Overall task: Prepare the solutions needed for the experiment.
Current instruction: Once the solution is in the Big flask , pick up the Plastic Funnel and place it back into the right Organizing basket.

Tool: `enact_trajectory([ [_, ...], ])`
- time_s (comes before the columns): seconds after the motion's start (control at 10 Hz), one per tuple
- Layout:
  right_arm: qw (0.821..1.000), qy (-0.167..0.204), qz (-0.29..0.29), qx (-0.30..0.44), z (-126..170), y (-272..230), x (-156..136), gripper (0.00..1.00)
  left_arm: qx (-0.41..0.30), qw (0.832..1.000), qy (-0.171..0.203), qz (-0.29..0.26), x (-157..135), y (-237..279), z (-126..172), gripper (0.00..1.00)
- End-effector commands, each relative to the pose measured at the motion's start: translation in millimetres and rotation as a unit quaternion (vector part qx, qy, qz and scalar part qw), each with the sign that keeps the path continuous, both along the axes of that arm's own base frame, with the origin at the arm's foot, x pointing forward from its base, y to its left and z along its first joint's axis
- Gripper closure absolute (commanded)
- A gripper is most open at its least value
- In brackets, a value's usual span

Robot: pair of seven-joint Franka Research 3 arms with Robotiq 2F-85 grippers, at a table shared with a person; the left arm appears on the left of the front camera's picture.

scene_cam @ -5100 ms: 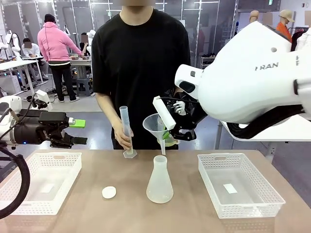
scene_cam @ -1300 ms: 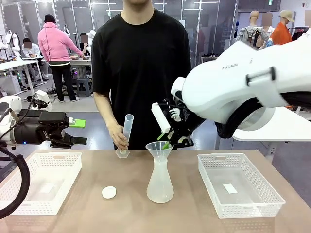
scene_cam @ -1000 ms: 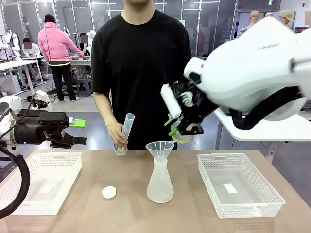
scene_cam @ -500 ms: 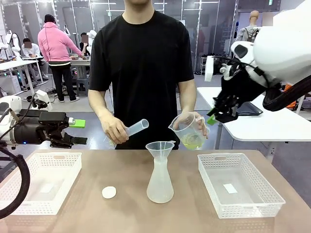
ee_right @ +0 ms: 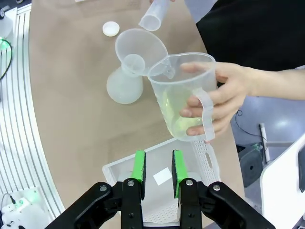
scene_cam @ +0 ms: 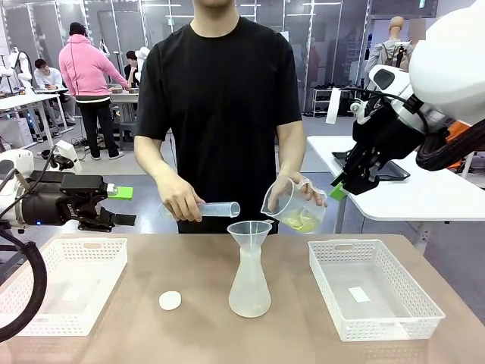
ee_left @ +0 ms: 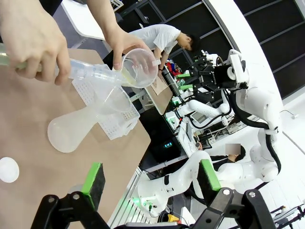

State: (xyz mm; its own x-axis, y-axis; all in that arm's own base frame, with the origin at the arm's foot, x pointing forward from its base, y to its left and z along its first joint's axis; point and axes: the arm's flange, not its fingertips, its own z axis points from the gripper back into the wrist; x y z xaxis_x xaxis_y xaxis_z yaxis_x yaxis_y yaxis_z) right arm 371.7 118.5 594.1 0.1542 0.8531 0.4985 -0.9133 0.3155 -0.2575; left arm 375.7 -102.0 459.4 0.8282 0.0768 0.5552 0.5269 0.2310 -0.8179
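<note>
Flanking the middle of the bench [scene_cam: 189, 334], two white mesh baskets sit well apart: the left basket [scene_cam: 83, 244] and the right basket [scene_cam: 379, 326], each with a small white slip on its floor. Between them a frosted conical flask [scene_cam: 249, 292] stands upright with a clear funnel [scene_cam: 249, 231] seated in its neck; I cannot tell whether any liquid is in the flask. Above and just beside the funnel, one hand [scene_cam: 312, 196] of the person tips a clear handled jug [scene_cam: 288, 205], and the solution [scene_cam: 301, 221], pale yellow-green, pools in its lowest corner. The person's other hand [scene_cam: 180, 203] holds a clear measuring cylinder [scene_cam: 216, 209] almost level, mouth toward the funnel. The right claw [ee_right: 158, 167] hangs high over the right basket, green pads a narrow gap apart with nothing between them. The left claw [ee_left: 151, 176] waits past the left basket, fingers spread wide and empty. A small white disc [scene_cam: 170, 300] lies on the bench left of the flask.
</note>
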Motion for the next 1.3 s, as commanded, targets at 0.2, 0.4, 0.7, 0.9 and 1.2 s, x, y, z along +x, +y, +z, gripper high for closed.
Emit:
enact_trajectory([
  [0.2, 1.000, 0.000, -0.002, 0.002, 0, -2, 1, 0.69, 0.003, 1.000, 0.004, -0.005, -2, -1, 2, 0.00],
  [0.4, 0.958, 0.175, -0.157, 0.166, -9, -40, 18, 0.69, 0.003, 1.000, 0.004, -0.005, -2, -1, 2, 0.00],
  [0.7, 0.872, 0.333, -0.225, 0.279, -35, -74, 23, 0.69, 0.003, 1.000, 0.004, -0.005, -2, -1, 2, 0.00],
  [0.9, 0.766, 0.475, -0.244, 0.358, -56, -78, 25, 0.69, 0.003, 1.000, 0.004, -0.005, -2, -1, 2, 0.00],
  [1.2, 0.700, 0.523, -0.268, 0.405, -77, -80, 24, 0.69, 0.003, 1.000, 0.004, -0.005, -2, -1, 2, 0.00],
])
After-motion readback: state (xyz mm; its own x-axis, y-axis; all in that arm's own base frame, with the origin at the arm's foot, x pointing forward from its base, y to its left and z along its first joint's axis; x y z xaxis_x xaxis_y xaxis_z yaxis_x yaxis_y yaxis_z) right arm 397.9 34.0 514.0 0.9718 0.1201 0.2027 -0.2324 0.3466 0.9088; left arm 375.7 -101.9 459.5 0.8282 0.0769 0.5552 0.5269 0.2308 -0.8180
